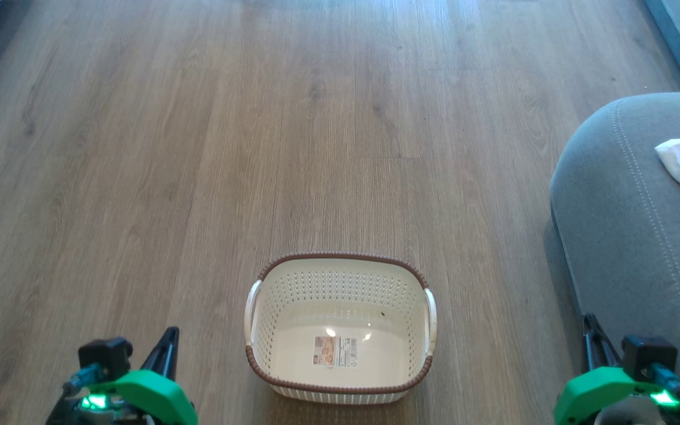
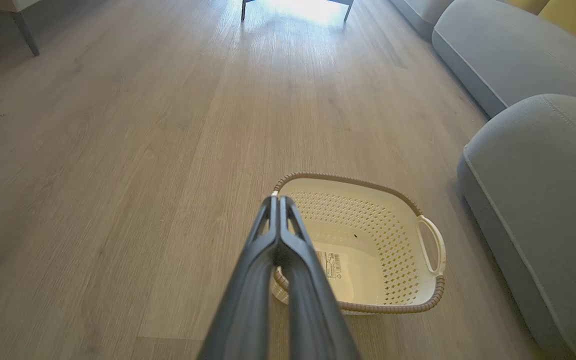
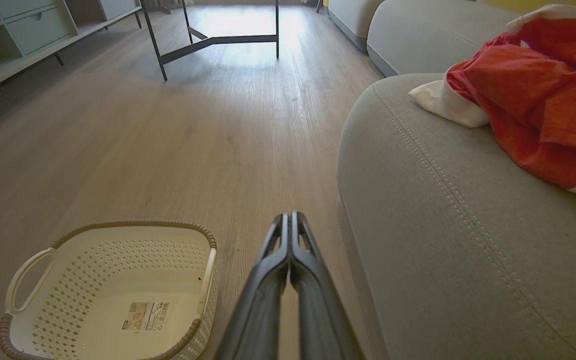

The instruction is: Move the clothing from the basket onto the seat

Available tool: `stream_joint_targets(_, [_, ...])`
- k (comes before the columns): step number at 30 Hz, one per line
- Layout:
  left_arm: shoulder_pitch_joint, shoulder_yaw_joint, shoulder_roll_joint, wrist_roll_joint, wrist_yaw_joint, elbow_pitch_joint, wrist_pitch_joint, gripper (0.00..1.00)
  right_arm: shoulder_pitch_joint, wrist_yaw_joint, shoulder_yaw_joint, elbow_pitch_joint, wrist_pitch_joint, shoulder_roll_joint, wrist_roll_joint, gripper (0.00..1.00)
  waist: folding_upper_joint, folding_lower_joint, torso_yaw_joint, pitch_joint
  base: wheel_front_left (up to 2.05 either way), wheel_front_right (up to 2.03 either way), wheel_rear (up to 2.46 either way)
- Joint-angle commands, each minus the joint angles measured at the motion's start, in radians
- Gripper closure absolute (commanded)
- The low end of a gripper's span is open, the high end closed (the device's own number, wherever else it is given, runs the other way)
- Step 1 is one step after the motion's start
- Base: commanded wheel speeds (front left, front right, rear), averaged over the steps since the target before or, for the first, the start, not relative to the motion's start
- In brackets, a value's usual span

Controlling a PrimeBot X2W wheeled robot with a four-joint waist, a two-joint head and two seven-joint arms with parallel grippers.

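Right wrist view is showing the red clothing (image 3: pixel 533 100) lying on the grey seat (image 3: pixel 443 225) right of the laundry basket (image 3: pixel 108 260) (bare inside), while the left gripper (image 2: pixel 278 200) and right gripper (image 3: pixel 289 216) are flanking it, fingers pressed together on nothing, so simply keeping clear seems wisest.

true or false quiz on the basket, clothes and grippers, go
1. The clothing lies on the seat. True.
2. The basket holds a garment. False: it is empty apart from its label sticker.
3. The left gripper is open. False: it is shut, holding nothing.
4. The right gripper is shut. True.
5. The basket stands on the seat. False: it stands on the wooden floor beside it.
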Motion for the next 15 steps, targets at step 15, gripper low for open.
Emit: stream_joint_targets(15, [-0.058,0.079,-0.017,-0.133,-0.015,-0.064,0.040,1.00,-0.045,0.001,-0.008,-0.043,0.040,-0.004,0.193,1.00,0.0000,0.0000,-0.006,0.004,0.00,0.00,0.00])
